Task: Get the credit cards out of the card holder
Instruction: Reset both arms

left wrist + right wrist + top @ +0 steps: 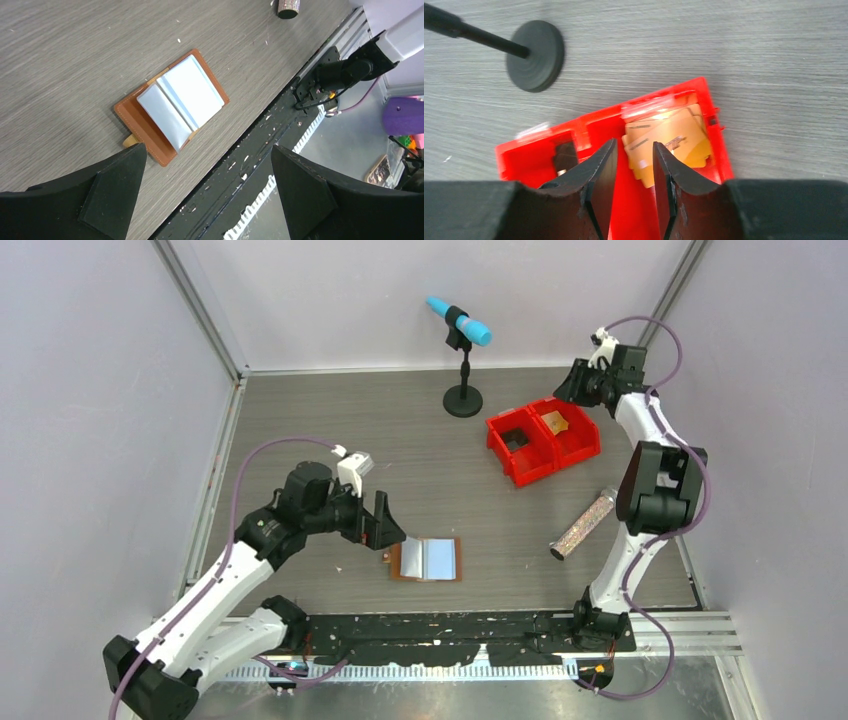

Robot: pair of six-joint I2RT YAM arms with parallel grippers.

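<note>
Two arms, and only the left one is close to the work. Its left gripper [388, 528] hangs well above the table with the jaws spread as wide as they go and nothing between them. Just to its right, near but apart, the card holder [428, 560] lies opened flat on the grey tabletop close to the near edge. From above its long side runs left to right and the fold runs near to far, so the left leaf faces the open jaws. In the left wrist view the holder sits ahead of the fingers, skewed across the frame, its small tan tab [131, 140] on the edge nearest the left finger. The pale blue-grey panels [180, 100] lie face up; whether a card remains tucked in them I cannot tell.

Further right and well apart, the right gripper [634, 146] hovers over the red bins [500, 425] at the far side, its jaws a narrow gap apart and gripping nothing. Gold cards [674, 140] rest in the right-hand compartment below it.

Any reach into the holder looks to be the left arm's, a short move rightward along the holder's long side.
</note>
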